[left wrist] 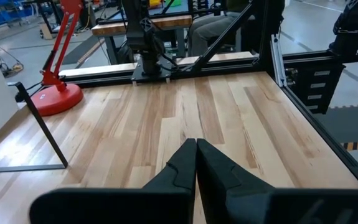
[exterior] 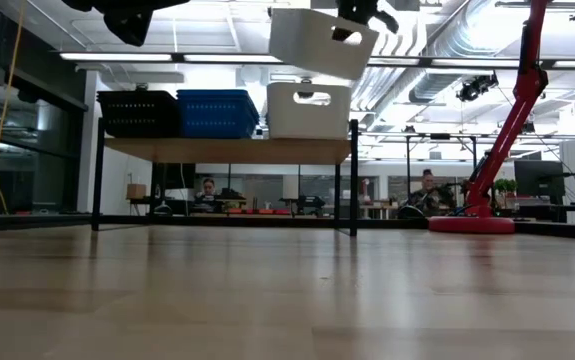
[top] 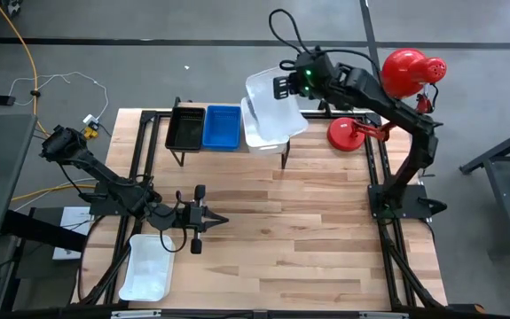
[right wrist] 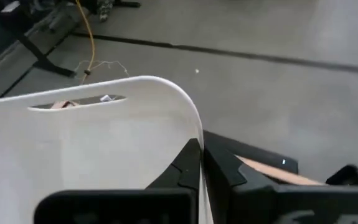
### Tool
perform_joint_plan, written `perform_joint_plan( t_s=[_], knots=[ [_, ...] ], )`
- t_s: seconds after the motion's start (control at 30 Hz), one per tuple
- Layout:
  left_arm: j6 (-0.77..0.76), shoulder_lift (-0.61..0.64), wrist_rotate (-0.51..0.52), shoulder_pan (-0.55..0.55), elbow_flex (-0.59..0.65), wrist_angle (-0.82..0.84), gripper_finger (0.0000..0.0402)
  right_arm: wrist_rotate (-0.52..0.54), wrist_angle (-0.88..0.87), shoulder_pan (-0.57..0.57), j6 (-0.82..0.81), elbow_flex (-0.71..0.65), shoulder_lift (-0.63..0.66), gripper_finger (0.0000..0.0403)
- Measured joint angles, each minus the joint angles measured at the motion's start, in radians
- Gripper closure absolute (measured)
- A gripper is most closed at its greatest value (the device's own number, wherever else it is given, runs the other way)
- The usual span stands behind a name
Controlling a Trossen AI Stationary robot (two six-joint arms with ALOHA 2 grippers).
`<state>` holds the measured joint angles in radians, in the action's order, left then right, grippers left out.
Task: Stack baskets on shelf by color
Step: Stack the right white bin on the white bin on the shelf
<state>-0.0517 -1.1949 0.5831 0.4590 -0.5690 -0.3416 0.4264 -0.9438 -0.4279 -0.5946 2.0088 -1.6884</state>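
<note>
STEP: your right gripper, clenched on white basket | NEXT: level it over shelved white basket, then release | left gripper clenched, idle

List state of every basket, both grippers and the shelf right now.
Black basket: on shelf, at one end.
Blue basket: on shelf, beside the black one.
White basket on shelf: upright, next to the blue one.
Held white basket: tilted, in the air above the shelved white one.
Third white basket: on the table, near the left arm.
Shelf: carries three baskets.
Right gripper: shut on held white basket's wall.
Left gripper: shut, empty, over the table.
</note>
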Motion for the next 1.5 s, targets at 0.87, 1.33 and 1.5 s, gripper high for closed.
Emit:
perform_joint_plan(
  t_s=[0.87,1.33,1.5],
  knots=[
    [0.001,0.000,-0.008,0.000,0.000,0.008,0.0402,-0.191,-0.093,-0.077,-0.199,-0.002,-0.099,0.0403],
    [0.002,0.000,-0.008,0.000,0.000,0.008,0.0402,-0.200,-0.205,-0.083,-0.190,-0.002,-0.101,0.0403],
    [0.002,0.000,-0.008,0.000,0.000,0.008,0.0401,-0.245,-0.209,-0.083,-0.180,-0.002,-0.125,0.0403]
  ],
)
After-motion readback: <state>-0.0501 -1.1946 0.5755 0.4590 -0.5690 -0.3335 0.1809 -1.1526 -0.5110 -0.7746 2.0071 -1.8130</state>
